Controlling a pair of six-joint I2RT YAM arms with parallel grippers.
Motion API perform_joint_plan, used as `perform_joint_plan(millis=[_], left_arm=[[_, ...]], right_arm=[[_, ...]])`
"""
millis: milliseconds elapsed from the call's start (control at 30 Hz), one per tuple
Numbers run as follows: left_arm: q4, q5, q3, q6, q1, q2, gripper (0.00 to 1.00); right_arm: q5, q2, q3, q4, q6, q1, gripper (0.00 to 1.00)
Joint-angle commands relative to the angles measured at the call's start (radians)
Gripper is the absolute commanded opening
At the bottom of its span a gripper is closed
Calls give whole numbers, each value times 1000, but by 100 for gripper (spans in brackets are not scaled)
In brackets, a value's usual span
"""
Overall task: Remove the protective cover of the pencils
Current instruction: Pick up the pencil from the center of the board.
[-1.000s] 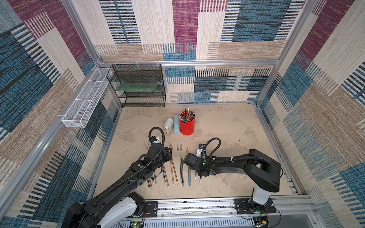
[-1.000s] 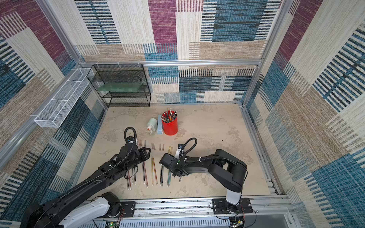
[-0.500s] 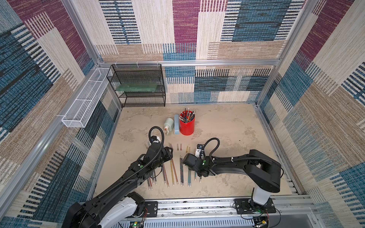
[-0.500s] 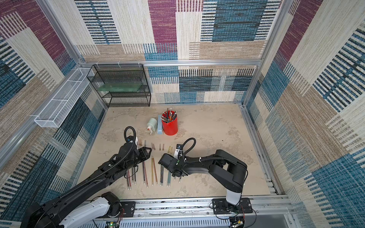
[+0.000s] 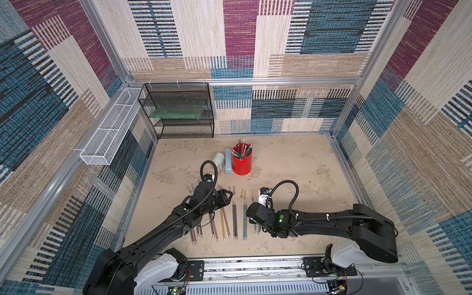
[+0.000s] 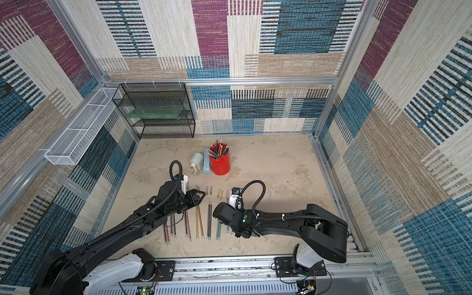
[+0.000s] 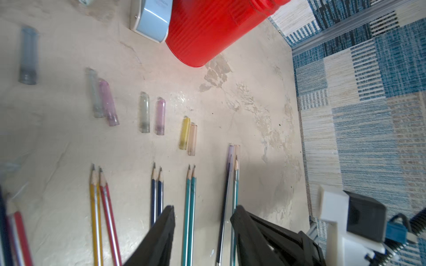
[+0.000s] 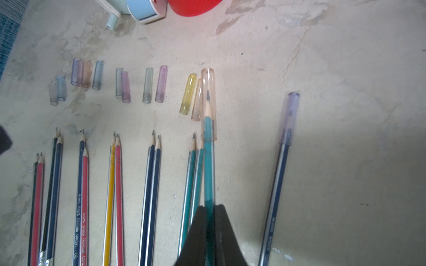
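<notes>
The right fingers (image 8: 200, 216) have just squeezed shut on the teal pencil (image 8: 208, 165). Its peach cover (image 8: 208, 92) is still on the tip, so I think pulling it off comes next. The left fingers (image 7: 167, 221) are spread apart nearby and hold nothing. On the table (image 8: 345, 161) I count twelve bare pencils (image 8: 152, 184) in six pairs. Two are still covered, the teal one and a dark pencil (image 8: 280, 175) with a purple cover (image 8: 291, 110). There are about twelve loose covers (image 8: 147, 85), some too blurry to count surely.

Perhaps tighter right jaws on teal pencil (image 8: 208, 165)
</notes>
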Motion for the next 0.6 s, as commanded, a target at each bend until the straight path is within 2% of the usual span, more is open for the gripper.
perform_joint_plan(millis=[0, 267, 433, 567], left_arm=[[99, 106, 13, 3, 0, 35, 45], [251, 246, 22, -34, 0, 150, 45], [343, 290, 16, -51, -1, 200, 45], [350, 296, 26, -53, -1, 227, 44]], right_arm=[[-24, -65, -57, 163, -56, -1, 2], [-94, -136, -119, 267, -122, -9, 0], [-116, -129, -124, 290, -132, -12, 0], [-124, -137, -130, 303, -140, -12, 0]])
